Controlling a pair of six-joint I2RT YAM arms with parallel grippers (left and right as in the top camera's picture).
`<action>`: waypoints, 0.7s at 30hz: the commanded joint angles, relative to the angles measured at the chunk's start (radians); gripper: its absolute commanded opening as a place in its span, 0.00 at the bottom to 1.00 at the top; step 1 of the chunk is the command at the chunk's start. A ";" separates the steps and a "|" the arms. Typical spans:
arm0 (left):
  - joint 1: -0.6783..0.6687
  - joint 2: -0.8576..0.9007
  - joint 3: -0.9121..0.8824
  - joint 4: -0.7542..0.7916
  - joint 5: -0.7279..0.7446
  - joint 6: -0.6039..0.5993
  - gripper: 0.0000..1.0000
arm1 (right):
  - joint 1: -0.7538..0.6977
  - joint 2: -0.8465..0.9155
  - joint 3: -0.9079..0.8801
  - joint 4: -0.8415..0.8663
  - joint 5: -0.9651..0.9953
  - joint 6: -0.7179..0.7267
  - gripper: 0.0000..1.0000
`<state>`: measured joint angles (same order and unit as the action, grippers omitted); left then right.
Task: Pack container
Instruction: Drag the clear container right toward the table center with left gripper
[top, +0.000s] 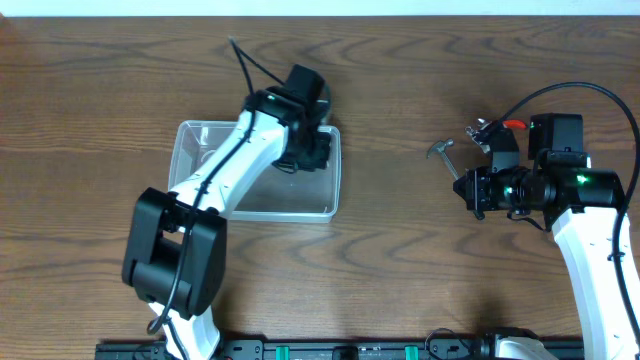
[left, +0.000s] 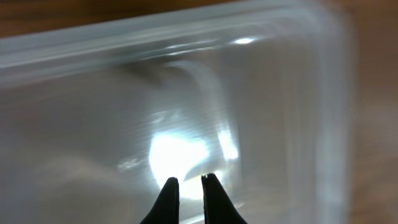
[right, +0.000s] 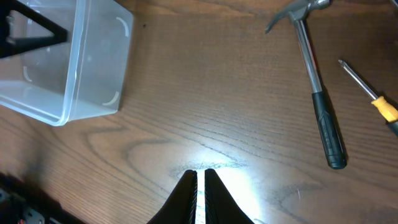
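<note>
The clear plastic container (top: 300, 205) sits left of centre on the wooden table and looks empty. My left gripper (top: 312, 150) hangs inside its back right corner. In the left wrist view the fingers (left: 189, 182) are nearly together with nothing between them, above the container's floor (left: 280, 93). My right gripper (top: 462, 188) is shut and empty, high over bare wood (right: 200, 174), right of the container (right: 93, 74). A hammer (right: 317, 93) with a black grip lies beyond it, its head showing in the overhead view (top: 440, 150).
A screwdriver (right: 373, 99) with a yellow handle lies right of the hammer. A red-handled tool (top: 512, 124) shows behind the right arm. A black rail (top: 340, 350) runs along the table's front edge.
</note>
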<state>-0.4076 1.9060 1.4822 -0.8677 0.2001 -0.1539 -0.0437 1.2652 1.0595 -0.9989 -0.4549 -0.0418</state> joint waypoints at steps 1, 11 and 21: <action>0.077 -0.101 0.069 -0.063 -0.259 0.021 0.07 | -0.006 -0.003 0.018 -0.003 0.013 -0.020 0.08; 0.396 -0.312 0.075 -0.282 -0.505 0.018 0.08 | -0.005 -0.003 0.018 -0.015 0.029 -0.019 0.08; 0.690 -0.153 0.058 -0.375 -0.388 0.019 0.06 | -0.005 -0.003 0.018 -0.016 0.028 -0.019 0.08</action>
<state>0.2485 1.7058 1.5555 -1.2465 -0.2481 -0.1490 -0.0437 1.2652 1.0595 -1.0134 -0.4263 -0.0418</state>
